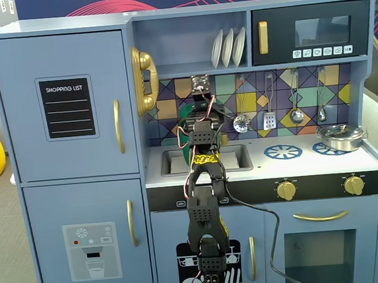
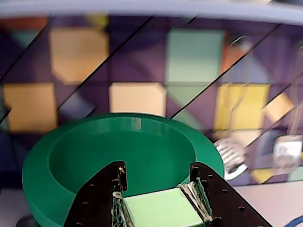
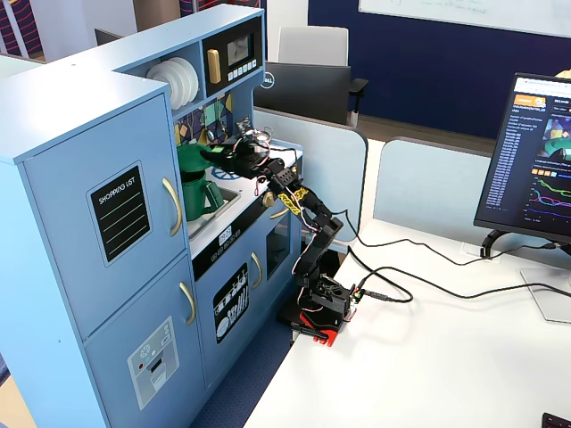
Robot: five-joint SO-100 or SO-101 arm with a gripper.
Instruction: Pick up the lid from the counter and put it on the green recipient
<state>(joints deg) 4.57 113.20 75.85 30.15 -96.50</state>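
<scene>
My gripper [image 2: 158,168] is shut on the lid, which shows as a pale green flat piece [image 2: 161,210] clamped between the two black jaws. The green recipient [image 2: 123,156] stands open right below and ahead of the jaws, with its round rim and hollow filling the lower wrist view. In a fixed view the gripper [image 3: 221,153] holds the green lid [image 3: 211,150] just above the recipient [image 3: 192,187], which stands at the back of the white counter [image 3: 234,218]. In the front fixed view the arm [image 1: 204,180] partly hides the recipient and the lid.
A steel pot [image 1: 339,137] sits on the right burner ring. A recessed sink [image 1: 174,161] lies under the arm. Utensils [image 1: 270,118] hang on the tiled back wall, and a shelf with plates [image 1: 228,47] is overhead. A gold phone [image 1: 142,79] hangs to the left.
</scene>
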